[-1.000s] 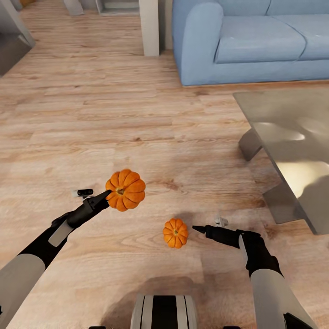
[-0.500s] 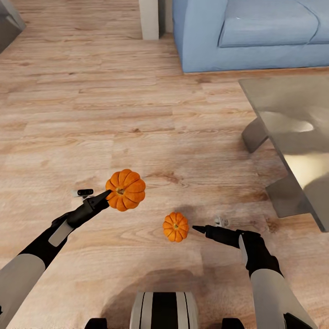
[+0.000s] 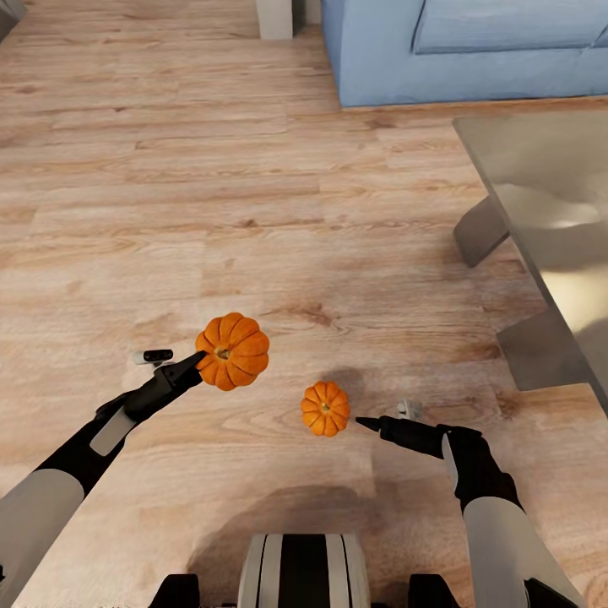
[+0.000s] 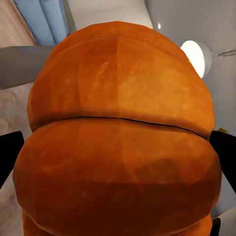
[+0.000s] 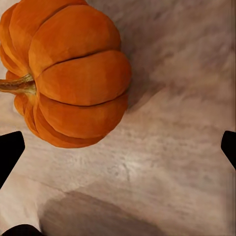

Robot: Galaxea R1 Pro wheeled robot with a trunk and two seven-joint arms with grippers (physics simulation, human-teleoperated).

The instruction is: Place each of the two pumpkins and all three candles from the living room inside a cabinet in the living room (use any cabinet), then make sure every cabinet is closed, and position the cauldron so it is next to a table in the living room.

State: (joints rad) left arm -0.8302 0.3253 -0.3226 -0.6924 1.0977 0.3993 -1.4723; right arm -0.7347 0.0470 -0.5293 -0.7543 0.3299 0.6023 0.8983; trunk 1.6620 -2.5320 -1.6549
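My left gripper (image 3: pixel 199 360) holds one orange ribbed pumpkin (image 3: pixel 232 350) above the floor. In the left wrist view that pumpkin (image 4: pixel 118 137) spans the whole gap between the dark fingertips (image 4: pixel 9 157). The second, smaller pumpkin (image 3: pixel 324 409) lies on the wood floor just left of my right gripper (image 3: pixel 365 420). That gripper is open. In the right wrist view its fingertips (image 5: pixel 10 150) stand wide apart over bare floor, with the pumpkin (image 5: pixel 69 73) off to one side, its stem sideways. The glass-topped table (image 3: pixel 540 160) is at the right. Candles, cabinet and cauldron are out of view.
A blue sofa (image 3: pixel 473 51) stands along the far side, with a white post (image 3: pixel 274 19) to its left. The table's grey legs (image 3: pixel 480 232) reach the floor at the right. Open wood floor (image 3: pixel 169 169) stretches ahead and to the left. My base (image 3: pixel 300 574) shows at the bottom edge.
The whole view has shifted: sofa, table and floor slid up the picture and more of my base shows. Both arms keep their pose. The floor pumpkin sits slightly higher beside the right gripper.
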